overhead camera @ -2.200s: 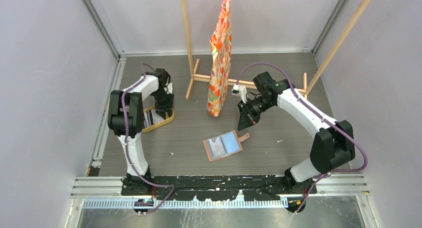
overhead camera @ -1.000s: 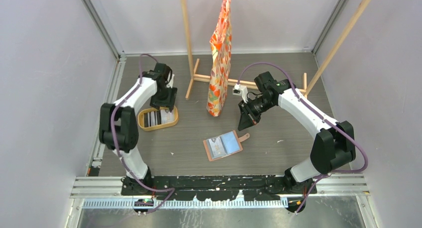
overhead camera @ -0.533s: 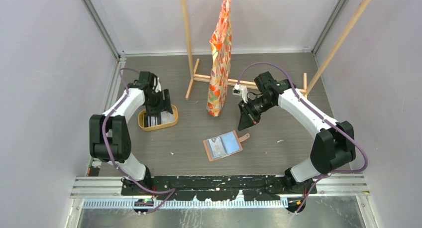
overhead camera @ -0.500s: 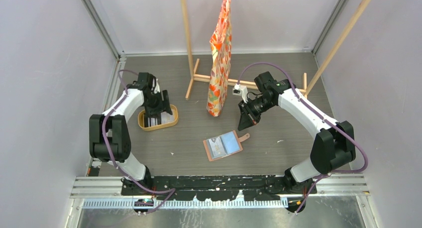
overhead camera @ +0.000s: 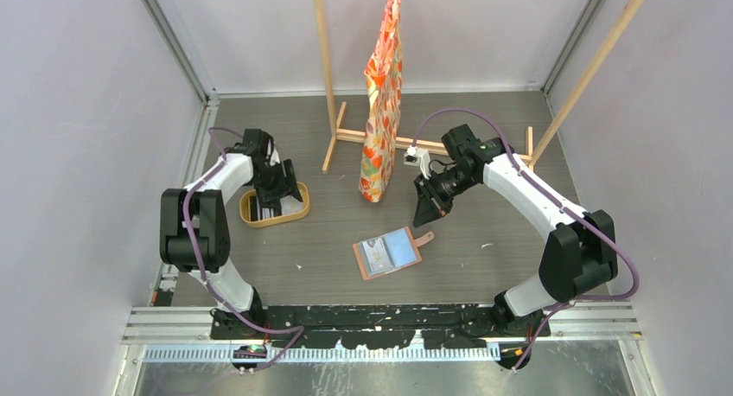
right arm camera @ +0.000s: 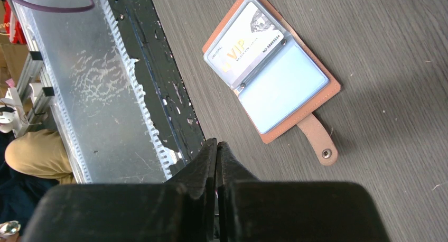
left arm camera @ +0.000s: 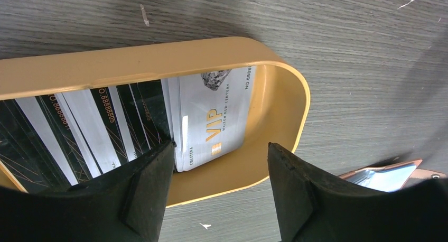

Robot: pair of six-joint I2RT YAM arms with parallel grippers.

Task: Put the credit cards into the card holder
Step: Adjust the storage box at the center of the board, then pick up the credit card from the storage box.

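My left jaws stand wide over the tray (left arm camera: 132, 57) at the left of the top view; a white VIP card (left arm camera: 214, 118) shows between them, beside the dark cards (left arm camera: 95, 131). My right jaws are pressed shut above the counter (overhead camera: 328, 240). The card holder (overhead camera: 387, 252) lies open, low in the middle, with one card (right arm camera: 244, 38) in it.

Salmon-brown card holder (right arm camera: 274, 78), yellow tray (left arm camera: 132, 59)
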